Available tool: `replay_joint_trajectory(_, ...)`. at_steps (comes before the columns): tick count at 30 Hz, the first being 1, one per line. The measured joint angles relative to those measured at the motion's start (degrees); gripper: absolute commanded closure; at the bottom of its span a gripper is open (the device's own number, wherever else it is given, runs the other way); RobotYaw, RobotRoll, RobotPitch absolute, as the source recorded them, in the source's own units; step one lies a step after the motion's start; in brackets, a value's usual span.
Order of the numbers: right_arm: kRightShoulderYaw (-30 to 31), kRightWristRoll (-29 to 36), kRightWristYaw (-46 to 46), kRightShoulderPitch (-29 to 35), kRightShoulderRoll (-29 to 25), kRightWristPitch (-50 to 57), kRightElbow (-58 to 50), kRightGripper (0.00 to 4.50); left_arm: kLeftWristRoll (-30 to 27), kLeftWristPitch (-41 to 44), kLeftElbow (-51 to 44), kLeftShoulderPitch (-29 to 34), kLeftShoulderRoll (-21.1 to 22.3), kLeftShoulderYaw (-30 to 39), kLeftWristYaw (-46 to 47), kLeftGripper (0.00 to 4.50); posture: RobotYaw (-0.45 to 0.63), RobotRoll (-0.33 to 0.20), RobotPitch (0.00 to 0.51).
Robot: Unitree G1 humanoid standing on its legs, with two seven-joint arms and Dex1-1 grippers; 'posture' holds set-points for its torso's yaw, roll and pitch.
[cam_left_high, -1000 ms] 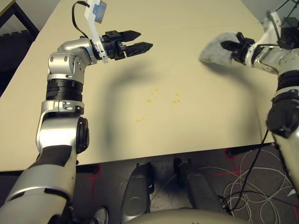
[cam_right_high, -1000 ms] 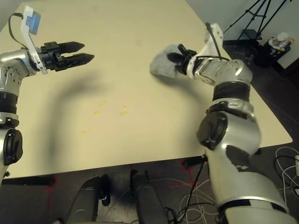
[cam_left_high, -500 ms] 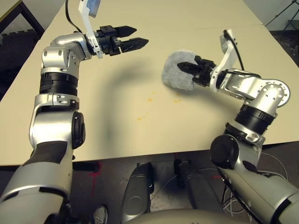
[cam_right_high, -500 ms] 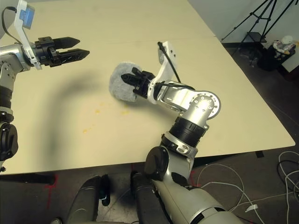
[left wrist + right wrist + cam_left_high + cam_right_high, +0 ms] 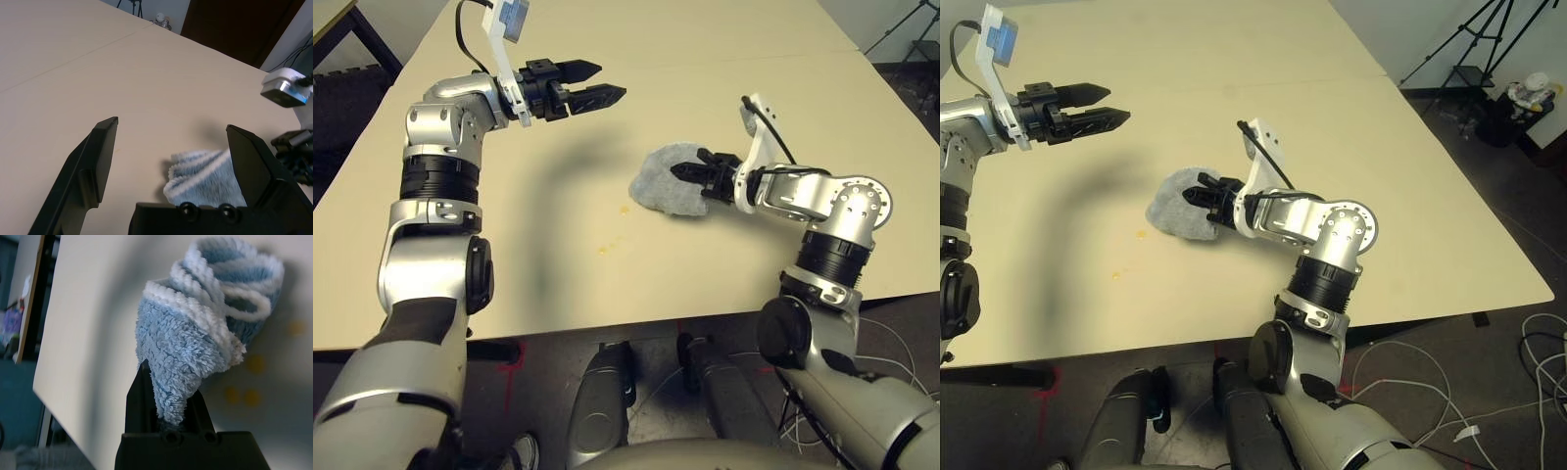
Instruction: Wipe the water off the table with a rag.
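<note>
The grey-blue fuzzy rag [image 5: 663, 184] lies bunched on the beige table [image 5: 773, 98], and my right gripper [image 5: 687, 170] is shut on its right side. In the right wrist view the rag [image 5: 195, 333] fills the gap between the black fingers [image 5: 139, 399]. Yellowish water droplets sit just left of the rag [image 5: 625, 208] and nearer the front edge [image 5: 603, 251]; several more droplets [image 5: 254, 363] show beside the cloth. My left gripper [image 5: 610, 81] hovers open above the table, up and left of the rag, with nothing in it.
A thin seam line [image 5: 773, 54] crosses the far tabletop. The table's front edge [image 5: 607, 331] runs close to my body. White cables [image 5: 1538, 372] lie on the floor at the right, and a tripod [image 5: 1469, 39] stands beyond the table's right side.
My right gripper has dragged the rag left and nearer across the table, close to the right-hand cluster of droplets, which still shows beside it. The left arm has barely moved.
</note>
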Motion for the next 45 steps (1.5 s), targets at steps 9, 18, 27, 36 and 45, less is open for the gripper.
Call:
replay_joint_trajectory(9, 28.9, -12.7, 18.9, 3.1, -14.6, -10.6, -3.6, 4.49, 0.0, 0.0, -0.3, 0.6, -0.7, 0.0, 0.9, 0.00, -0.02, 0.000, 0.207)
replay_joint_trajectory(18, 42.6, -33.8, 34.0, 3.1, -25.1, -32.7, 0.7, 4.49, 0.0, 0.0, -1.7, 1.1, -1.2, 0.0, 1.5, 0.00, -0.02, 0.000, 0.208)
replay_joint_trajectory(27, 36.8, -42.8, 35.7, 2.1, -32.1, -35.5, 7.7, 4.49, 0.0, 0.0, -1.8, 1.1, -1.5, 0.0, 1.7, 0.00, -0.04, 0.000, 0.210)
replay_joint_trajectory(36, 32.4, -39.9, 45.0, -0.5, -30.0, -31.5, 1.8, 4.49, 0.2, -0.8, 0.2, 0.9, -1.8, -0.2, 1.5, 0.00, -0.05, 0.000, 0.211)
replay_joint_trajectory(45, 30.1, -26.8, 46.5, -0.5, -14.4, -13.9, -12.3, 4.49, 0.4, -1.6, 1.3, -0.1, -2.0, -0.4, 1.3, 0.00, -0.03, 0.000, 0.213)
